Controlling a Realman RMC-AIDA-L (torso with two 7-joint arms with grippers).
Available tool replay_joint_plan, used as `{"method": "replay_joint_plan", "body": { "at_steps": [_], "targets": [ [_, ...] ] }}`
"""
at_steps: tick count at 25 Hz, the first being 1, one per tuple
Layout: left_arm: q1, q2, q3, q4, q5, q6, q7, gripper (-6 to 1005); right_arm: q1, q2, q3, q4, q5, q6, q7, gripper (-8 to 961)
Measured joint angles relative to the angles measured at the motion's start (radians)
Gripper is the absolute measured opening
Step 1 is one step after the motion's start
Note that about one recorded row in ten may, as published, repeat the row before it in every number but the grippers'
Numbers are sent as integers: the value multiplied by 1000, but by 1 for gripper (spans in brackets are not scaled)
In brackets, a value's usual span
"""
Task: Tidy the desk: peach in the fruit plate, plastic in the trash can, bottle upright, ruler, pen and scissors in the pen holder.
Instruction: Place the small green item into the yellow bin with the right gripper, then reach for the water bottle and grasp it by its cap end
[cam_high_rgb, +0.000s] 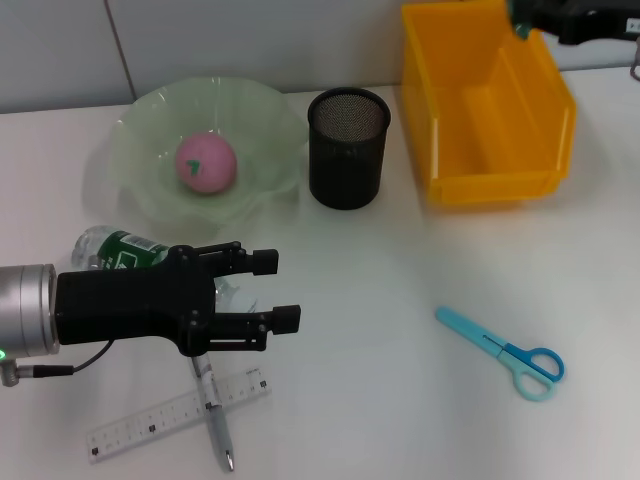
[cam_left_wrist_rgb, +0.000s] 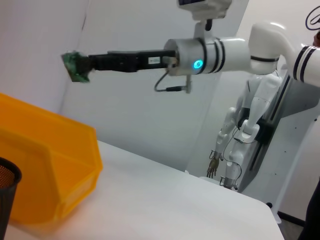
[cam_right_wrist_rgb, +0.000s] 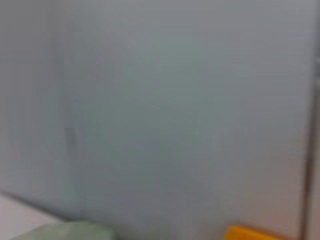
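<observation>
Peach (cam_high_rgb: 205, 163) in fruit plate (cam_high_rgb: 140, 115) | right gripper (cam_left_wrist_rgb: 79, 67) pinching green plastic (cam_left_wrist_rgb: 73, 65) above orange trash can (cam_high_rgb: 487, 110) | left gripper (cam_high_rgb: 282, 291) spread over lying bottle (cam_high_rgb: 118, 250)

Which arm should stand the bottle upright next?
Left. Its open tool hovers right over the lying bottle, while the right tool holds green plastic above the yellow bin.

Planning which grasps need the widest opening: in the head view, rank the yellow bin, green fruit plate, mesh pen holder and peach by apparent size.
1. Green fruit plate and yellow bin: look alike in spread, and the bin runs off the frame, so no ranking between them.
2. Mesh pen holder.
3. Peach, sitting in the plate.
</observation>
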Motion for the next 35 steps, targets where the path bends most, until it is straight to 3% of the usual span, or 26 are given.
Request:
{"method": "replay_joint_plan", "body": {
  "at_steps": [6, 13, 18, 29, 35],
  "targets": [
    [0, -2, 0, -2, 0, 2, 2, 818, 27, -2, -15, 136, 5, 175, -8, 168],
    [0, -2, 0, -2, 0, 2, 5, 818, 38, 0, -150, 214, 5, 315, -16, 183],
    [-1, -3, 0, -1, 0, 2, 5, 819, 38, 8, -176, 227, 6, 358, -14, 385],
    [-2, -3, 0, -1, 0, 2, 8, 819, 24, 12, -172, 207, 67, 356, -10, 617],
    [-2, -2, 0, 0, 0, 2, 8, 818, -29, 12, -177, 129, 195, 252, -9, 748]
  ]
}}
